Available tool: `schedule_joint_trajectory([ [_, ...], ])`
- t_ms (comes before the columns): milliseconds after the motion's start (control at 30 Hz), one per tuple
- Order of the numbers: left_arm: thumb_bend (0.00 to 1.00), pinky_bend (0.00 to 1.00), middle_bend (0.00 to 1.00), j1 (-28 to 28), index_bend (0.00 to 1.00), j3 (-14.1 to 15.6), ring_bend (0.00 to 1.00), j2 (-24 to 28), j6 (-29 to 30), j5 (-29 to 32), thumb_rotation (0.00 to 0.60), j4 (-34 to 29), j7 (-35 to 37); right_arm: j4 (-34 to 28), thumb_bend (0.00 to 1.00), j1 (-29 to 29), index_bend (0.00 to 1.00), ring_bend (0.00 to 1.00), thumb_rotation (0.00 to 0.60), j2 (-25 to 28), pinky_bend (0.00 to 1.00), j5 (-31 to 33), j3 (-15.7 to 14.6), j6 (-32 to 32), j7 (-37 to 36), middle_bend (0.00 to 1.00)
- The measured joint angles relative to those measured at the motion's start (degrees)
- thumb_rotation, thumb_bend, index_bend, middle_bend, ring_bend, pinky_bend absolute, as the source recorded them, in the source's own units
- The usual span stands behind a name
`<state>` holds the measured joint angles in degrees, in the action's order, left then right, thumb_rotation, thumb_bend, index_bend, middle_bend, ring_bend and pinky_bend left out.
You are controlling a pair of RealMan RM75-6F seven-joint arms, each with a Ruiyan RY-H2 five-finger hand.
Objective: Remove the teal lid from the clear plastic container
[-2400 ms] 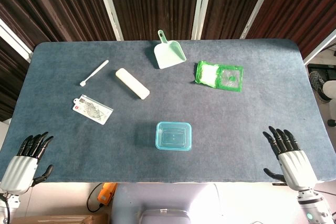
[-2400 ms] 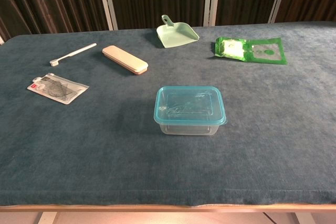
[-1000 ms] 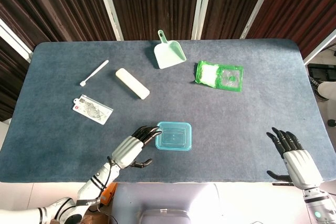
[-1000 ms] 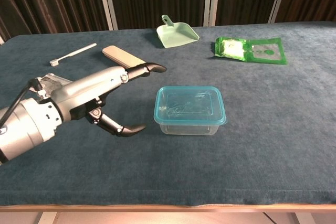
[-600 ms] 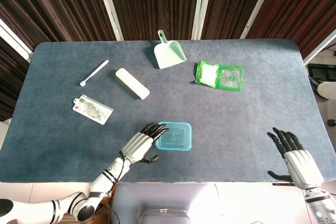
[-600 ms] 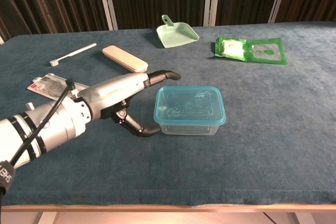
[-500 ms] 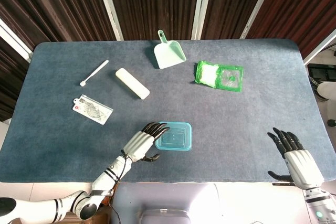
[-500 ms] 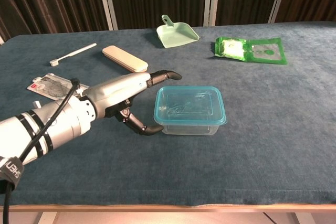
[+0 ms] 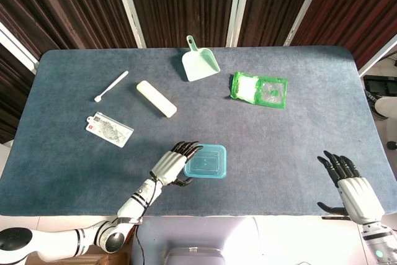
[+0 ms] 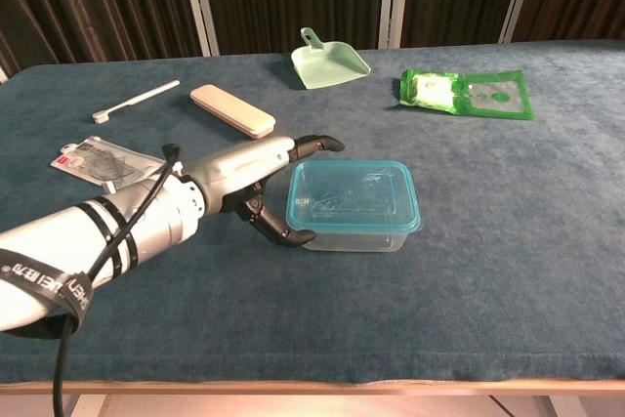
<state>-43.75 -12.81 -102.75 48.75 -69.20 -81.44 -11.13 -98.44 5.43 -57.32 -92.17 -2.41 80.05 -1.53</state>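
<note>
Fingers spread, left hand point(image 10: 256, 180) brackets the lidded container's point(image 10: 354, 207) left end, gripping nothing; right hand point(image 9: 353, 189) open.

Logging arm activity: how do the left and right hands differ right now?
The left hand reaches over the table to the teal lid's left edge; the right hand sits back at the table's near right corner, far from it. The chest view shows only the left hand. Both have fingers spread and hold nothing.
</note>
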Motion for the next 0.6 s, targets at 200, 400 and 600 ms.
schedule_joint_trajectory([
  [200,0.28,0.00,0.00,-1.18,0.00,-0.28,0.00,-0.22,-0.72,1.59,0.600,0.87,-0.07,-0.02,0.18,0.05,0.00,0.00,0.600,0.02,0.00,0.09,-0.05,-0.29,0.14,0.00],
  [400,0.28,0.00,0.00,-1.98,0.00,-0.38,0.00,-0.73,-0.30,1.95,0.600,2.03,-0.03,-0.30,0.18,0.24,0.00,0.00,0.600,0.08,0.00,0.10,-0.20,-0.84,0.36,0.00],
  [600,0.29,0.00,0.00,-2.47,0.00,0.07,0.00,-0.80,0.74,1.80,0.600,2.43,-1.71,-0.45,0.18,0.24,0.00,0.00,0.600,0.27,0.00,0.12,-0.29,-0.97,0.44,0.00],
])
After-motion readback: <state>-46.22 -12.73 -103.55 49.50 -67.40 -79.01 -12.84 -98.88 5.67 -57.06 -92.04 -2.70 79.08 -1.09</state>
